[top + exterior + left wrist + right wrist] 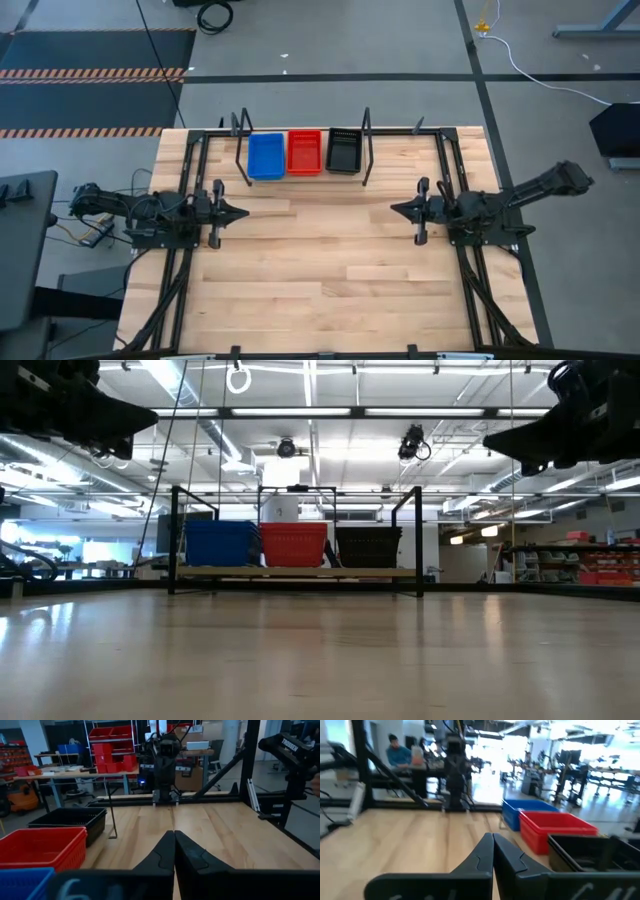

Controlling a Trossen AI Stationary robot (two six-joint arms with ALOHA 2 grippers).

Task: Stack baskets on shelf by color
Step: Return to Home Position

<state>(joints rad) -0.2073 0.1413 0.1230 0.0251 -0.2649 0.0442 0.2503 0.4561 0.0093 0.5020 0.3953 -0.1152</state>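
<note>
We find our left gripper (241, 212) over the table's (330, 290) left side, fingers pressed together, empty. On the shelf (300, 571) at the far edge stand the blue baskets (266, 156), red baskets (305, 151) and black baskets (343, 149), side by side, long axes front to back. Our right gripper (396, 209) waits at the right, likewise closed and empty.

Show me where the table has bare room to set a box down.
The tabletop is bare between the left tool and right tool, and from the shelf forward to the near edge. The shelf is crowded: blue baskets, red baskets and black baskets fill it.
</note>
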